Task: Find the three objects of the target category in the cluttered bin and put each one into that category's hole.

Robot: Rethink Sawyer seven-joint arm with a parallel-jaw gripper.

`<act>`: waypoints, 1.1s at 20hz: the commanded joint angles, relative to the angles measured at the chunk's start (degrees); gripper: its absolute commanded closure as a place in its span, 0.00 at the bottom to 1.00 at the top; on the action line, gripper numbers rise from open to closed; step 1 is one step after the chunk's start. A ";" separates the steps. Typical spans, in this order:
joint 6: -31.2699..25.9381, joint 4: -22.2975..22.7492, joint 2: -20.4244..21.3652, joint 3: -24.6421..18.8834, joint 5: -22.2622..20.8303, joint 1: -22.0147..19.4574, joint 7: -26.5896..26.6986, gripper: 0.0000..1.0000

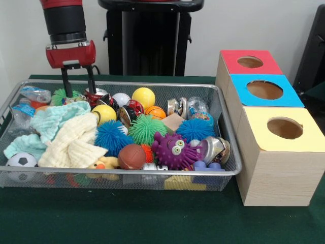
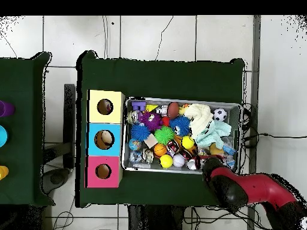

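Observation:
The wire-mesh bin (image 1: 152, 83) lies on the green table, full of mixed things; it also shows in the overhead view (image 2: 241, 138). My gripper (image 1: 78, 92) hangs at the bin's back left corner with its two black fingers (image 1: 65, 81) apart and open. Its tips reach down between a green spiky ball (image 1: 62, 94) and a crushed red can (image 1: 95, 94). Nothing is held. In the overhead view the gripper (image 2: 205, 159) is at the bin's lower right edge. Three wooden boxes with holes stand beside the bin: red top (image 1: 231, 58), blue top (image 1: 242, 84), yellow top (image 1: 259, 122).
In the bin lie two yellow balls (image 1: 143, 96) (image 1: 104, 113), an orange ball (image 1: 156, 112), a brown football (image 1: 131, 156), a soccer ball (image 1: 21, 161), blue (image 1: 110, 136) and green (image 1: 146, 128) spiky balls, a purple monster ball (image 1: 173, 150), cream (image 1: 73, 142) and mint (image 1: 56, 118) cloths, and crushed bottles (image 1: 35, 94).

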State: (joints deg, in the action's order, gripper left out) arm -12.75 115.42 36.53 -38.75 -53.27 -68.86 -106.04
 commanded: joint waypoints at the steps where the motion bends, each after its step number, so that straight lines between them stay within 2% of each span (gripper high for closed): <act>1: -6.05 -5.61 -4.77 -1.40 -3.33 0.08 9.94 0.00; 5: -5.95 -6.33 -5.63 -1.18 -4.03 0.25 10.39 0.00; 13: -8.61 -7.40 -5.97 -3.86 -3.07 -2.27 15.37 0.00; 18: -4.90 -6.14 -1.78 -1.92 -6.14 0.19 11.37 0.00; 22: -6.07 -5.69 0.06 -2.42 -5.19 0.28 11.18 0.00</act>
State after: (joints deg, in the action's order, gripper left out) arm -13.04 115.10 33.68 -39.25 -54.87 -69.83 -106.03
